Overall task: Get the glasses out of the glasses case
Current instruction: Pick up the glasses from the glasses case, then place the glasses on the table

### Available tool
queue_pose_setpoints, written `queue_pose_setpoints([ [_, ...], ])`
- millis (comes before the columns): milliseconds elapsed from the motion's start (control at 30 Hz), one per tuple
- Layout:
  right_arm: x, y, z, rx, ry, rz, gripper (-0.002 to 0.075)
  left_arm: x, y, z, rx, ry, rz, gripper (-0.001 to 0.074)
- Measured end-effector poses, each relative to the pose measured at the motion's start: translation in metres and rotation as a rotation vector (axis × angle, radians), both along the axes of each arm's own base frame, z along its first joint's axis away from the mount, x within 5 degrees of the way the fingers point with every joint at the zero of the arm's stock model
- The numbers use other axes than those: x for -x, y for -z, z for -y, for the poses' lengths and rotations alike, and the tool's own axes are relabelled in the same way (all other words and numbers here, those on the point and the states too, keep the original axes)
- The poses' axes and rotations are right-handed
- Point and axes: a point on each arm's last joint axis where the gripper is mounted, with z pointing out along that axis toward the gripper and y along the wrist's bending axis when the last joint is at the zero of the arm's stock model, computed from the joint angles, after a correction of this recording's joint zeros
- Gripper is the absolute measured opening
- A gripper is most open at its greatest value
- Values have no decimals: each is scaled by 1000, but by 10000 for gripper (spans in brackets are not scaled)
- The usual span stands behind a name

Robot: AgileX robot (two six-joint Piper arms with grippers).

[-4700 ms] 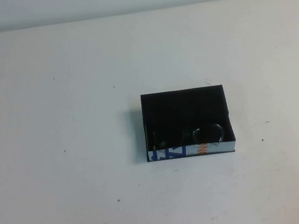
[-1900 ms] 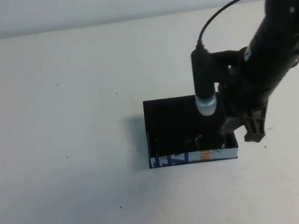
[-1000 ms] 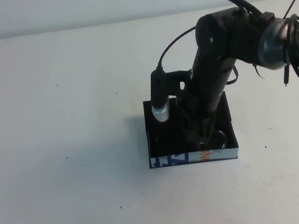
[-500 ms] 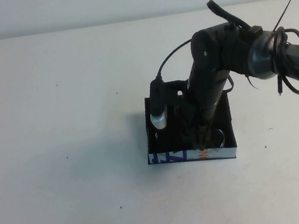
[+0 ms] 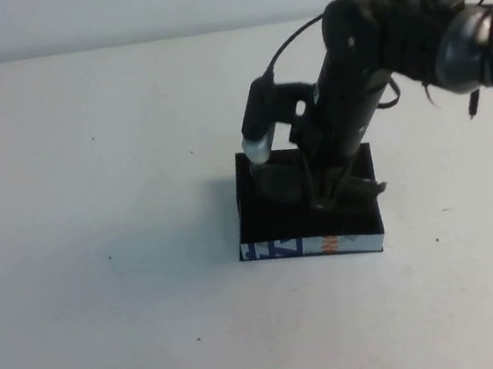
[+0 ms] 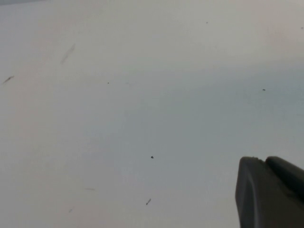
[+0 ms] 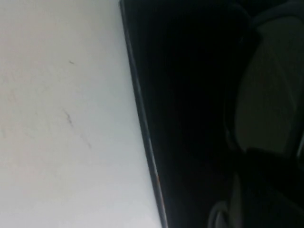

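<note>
The glasses case (image 5: 310,247) is a small black box on the white table, its light side with blue letters and an orange mark facing me. My right gripper (image 5: 329,193) reaches down over the box and is shut on the glasses (image 5: 278,182), gripping them near the middle. The dark frame hangs tilted just above the box. One dark lens shows left of the fingers and a frame end (image 5: 371,190) sticks out to the right. In the right wrist view a lens (image 7: 266,95) shows over the black case (image 7: 190,95). My left gripper (image 6: 266,164) is shut and empty over bare table, outside the high view.
The white table (image 5: 95,215) stretches around the box on all sides. The right arm and its cable (image 5: 448,46) come in from the upper right. The table's far edge runs along the back.
The right arm came down into the box and closed on the glasses. It has now risen slightly, and the glasses have come up out of the case with it. The box shifted a little.
</note>
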Motion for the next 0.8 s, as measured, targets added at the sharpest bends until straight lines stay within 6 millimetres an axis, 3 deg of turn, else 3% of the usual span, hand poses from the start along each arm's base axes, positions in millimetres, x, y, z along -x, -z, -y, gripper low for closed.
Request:
queue_pose_setpoints([
  [167,11,-56,35,-112,322,-62,55,0,0,0,0,0,0,-5],
  [267,21,-73,69,-210,557,-137,55,0,0,0,0,0,0,-5],
  [367,37,-65,113,-213,777,-226,55,0,0,0,0,0,0,-5],
  [500,71,-42,153,-276,1015,-262,55,0,0,0,0,0,0,-5],
  [633,99,-9,163,-368,1130,-237,55,0,0,0,0,0,0,-5],
  [800,106,35,165,-361,1212,-275,55,0,0,0,0,0,0,-5],
])
